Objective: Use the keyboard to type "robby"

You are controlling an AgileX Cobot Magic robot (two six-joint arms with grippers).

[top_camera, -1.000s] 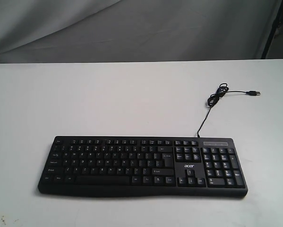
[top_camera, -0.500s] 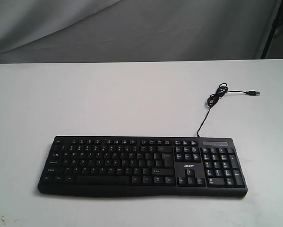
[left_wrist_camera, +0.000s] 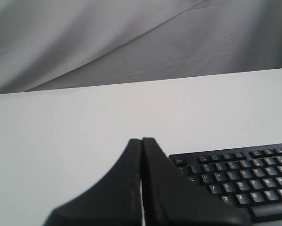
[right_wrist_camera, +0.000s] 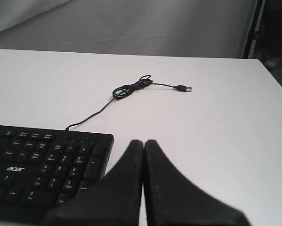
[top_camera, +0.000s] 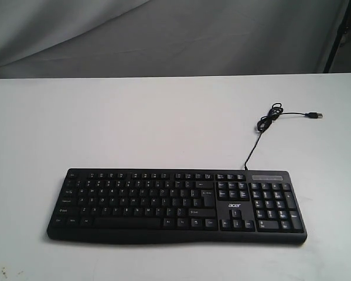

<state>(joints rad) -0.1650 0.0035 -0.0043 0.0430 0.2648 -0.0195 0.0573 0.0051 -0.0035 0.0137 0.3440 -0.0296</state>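
The black Acer keyboard (top_camera: 175,205) lies flat near the front of the white table (top_camera: 134,123), number pad to the right. Its thin black cable (top_camera: 269,120) runs back to a small coil and a loose USB plug. No arm shows in the exterior view. In the left wrist view my left gripper (left_wrist_camera: 141,141) is shut with nothing in it, hanging just off the keyboard's (left_wrist_camera: 235,174) Esc corner. In the right wrist view my right gripper (right_wrist_camera: 144,142) is shut and empty too, beside the number-pad end of the keyboard (right_wrist_camera: 42,165).
A grey cloth backdrop (top_camera: 163,35) hangs behind the table. A dark stand leg (top_camera: 338,35) is at the far right. The USB plug (right_wrist_camera: 183,88) rests on bare table behind the keyboard.
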